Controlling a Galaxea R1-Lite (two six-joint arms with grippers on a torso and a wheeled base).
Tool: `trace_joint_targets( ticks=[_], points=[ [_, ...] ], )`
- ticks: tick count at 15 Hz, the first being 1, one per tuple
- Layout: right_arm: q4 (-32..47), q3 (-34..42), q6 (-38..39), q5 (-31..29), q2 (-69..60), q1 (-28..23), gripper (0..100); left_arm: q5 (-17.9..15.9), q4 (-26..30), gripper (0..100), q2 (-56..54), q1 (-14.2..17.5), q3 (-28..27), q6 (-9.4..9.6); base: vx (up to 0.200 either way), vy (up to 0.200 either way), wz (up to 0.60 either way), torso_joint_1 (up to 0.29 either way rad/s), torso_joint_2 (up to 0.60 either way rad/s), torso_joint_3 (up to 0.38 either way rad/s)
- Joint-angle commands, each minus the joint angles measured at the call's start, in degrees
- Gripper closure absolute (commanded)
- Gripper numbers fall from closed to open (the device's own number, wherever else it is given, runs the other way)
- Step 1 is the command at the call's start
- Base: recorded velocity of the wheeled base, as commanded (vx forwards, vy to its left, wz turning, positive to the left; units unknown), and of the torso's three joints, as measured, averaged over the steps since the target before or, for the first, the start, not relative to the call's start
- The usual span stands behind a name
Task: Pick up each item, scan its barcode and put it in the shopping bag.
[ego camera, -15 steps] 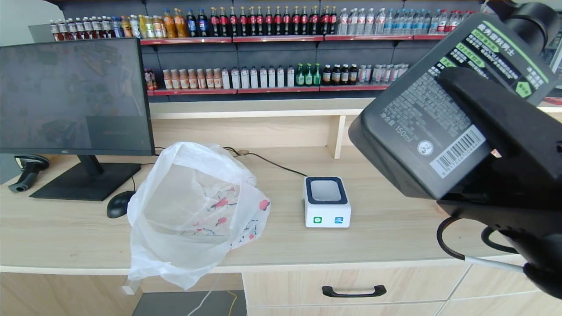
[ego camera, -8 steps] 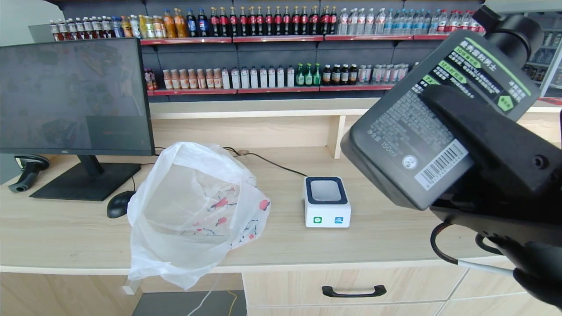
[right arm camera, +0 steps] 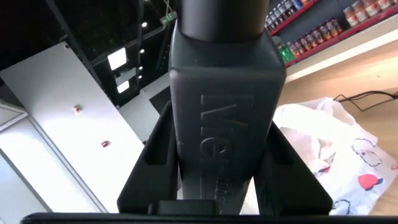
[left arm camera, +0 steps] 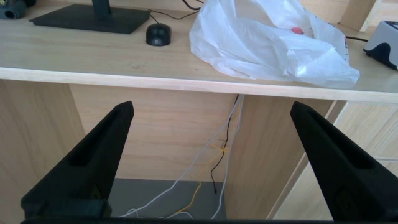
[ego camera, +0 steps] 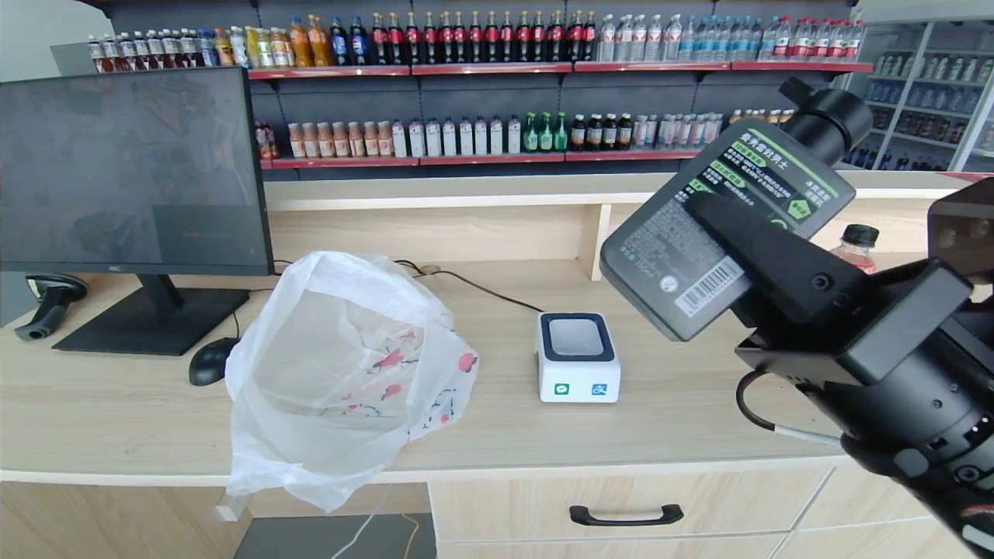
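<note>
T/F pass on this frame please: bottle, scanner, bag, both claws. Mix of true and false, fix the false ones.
1. The right claw grips a dark bottle. True.
2. The bottle rests on the scanner. False: it is held in the air, apart from the scanner.
3. The left claw is open and holds nothing. True.
4. The bag lies to the scanner's right. False: it lies to its left, hanging over the counter edge.

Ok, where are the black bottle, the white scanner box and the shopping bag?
black bottle [ego camera: 668, 241], head view, on its back label.
white scanner box [ego camera: 576, 339], head view, on its top window.
shopping bag [ego camera: 342, 373], head view, on its front side.
</note>
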Motion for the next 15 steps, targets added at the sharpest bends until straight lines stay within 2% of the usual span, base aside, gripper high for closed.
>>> trace_joint_targets(
  ticks=[1,3,6,10,11,15],
  points=[
    [-0.1,0.9,-0.1,3.4,1.9,-4.2,100,0.0,0.0,0,0.0,0.0,0.0,-0.02,0.0,0.0,0.0,0.0,0.0,0.0],
    [-0.1,6.7,-2.1,6.7,2.2,-5.7,100,0.0,0.0,0,0.0,0.0,0.0,-0.02,0.0,0.0,0.0,0.0,0.0,0.0],
    [-0.1,9.3,-7.4,8.5,4.1,-5.8,100,0.0,0.0,0,0.0,0.0,0.0,-0.02,0.0,0.0,0.0,0.0,0.0,0.0],
    [-0.1,12.0,-26.2,7.7,7.0,-7.6,100,0.0,0.0,0,0.0,0.0,0.0,-0.02,0.0,0.0,0.0,0.0,0.0,0.0],
    [-0.1,11.7,-28.3,7.7,6.8,-8.3,100,0.0,0.0,0,0.0,0.0,0.0,-0.02,0.0,0.0,0.0,0.0,0.0,0.0],
    [-0.1,13.8,-36.9,7.6,7.6,-16.1,100,0.0,0.0,0,0.0,0.0,0.0,-0.02,0.0,0.0,0.0,0.0,0.0,0.0]
  ],
)
